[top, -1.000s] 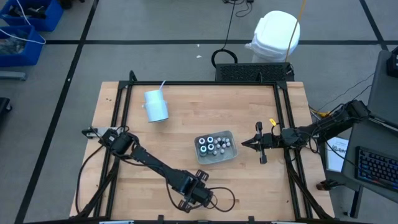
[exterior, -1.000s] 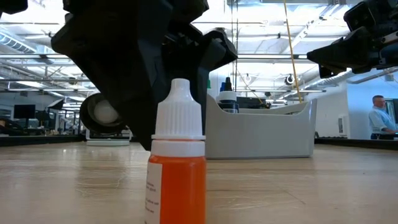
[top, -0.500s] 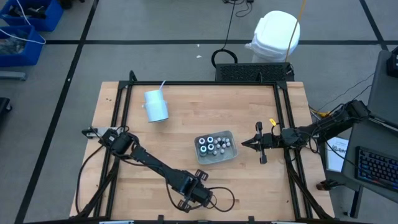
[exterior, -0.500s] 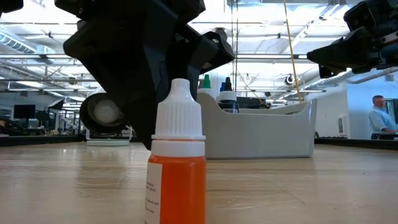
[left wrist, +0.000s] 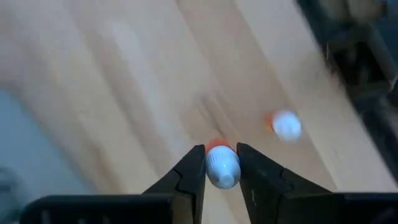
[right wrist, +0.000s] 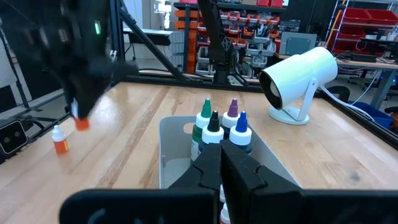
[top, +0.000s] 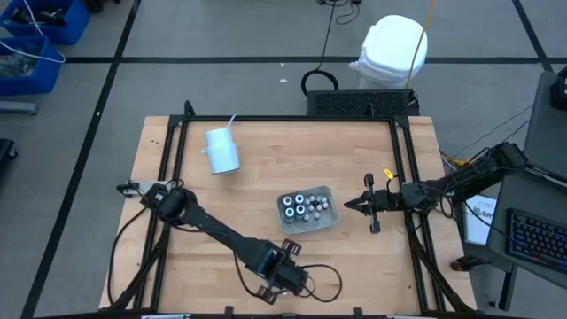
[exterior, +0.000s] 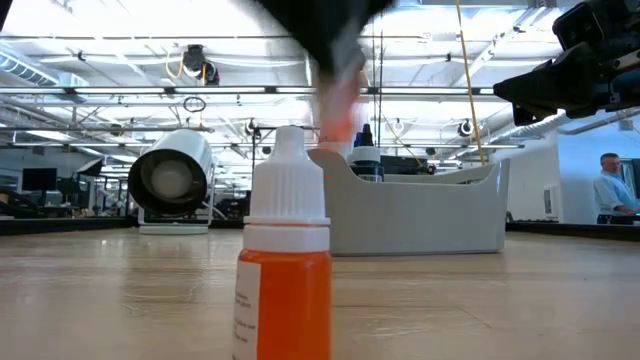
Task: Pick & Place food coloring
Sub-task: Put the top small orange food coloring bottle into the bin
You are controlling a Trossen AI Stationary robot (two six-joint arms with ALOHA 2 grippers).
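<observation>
- Left wrist view: left gripper (left wrist: 221, 168) clamped an orange bottle (left wrist: 222, 167) — cap upward, lifted clear of the table (left wrist: 155, 74).
- Tray (top: 307, 211) lay up-table, nearer the right gripper (top: 347, 205) — fingers together, idle.

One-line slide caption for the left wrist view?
Left tool grips an orange bottle above the table; another bottle stands below.

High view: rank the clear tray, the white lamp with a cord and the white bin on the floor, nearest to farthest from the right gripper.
Measured from the right gripper, shut at the table's right side:
1. Clear tray, just to its left, holding food coloring bottles.
2. White lamp with a cord, far-left part of the table.
3. White bin, on the floor beyond the table's far edge.
</observation>
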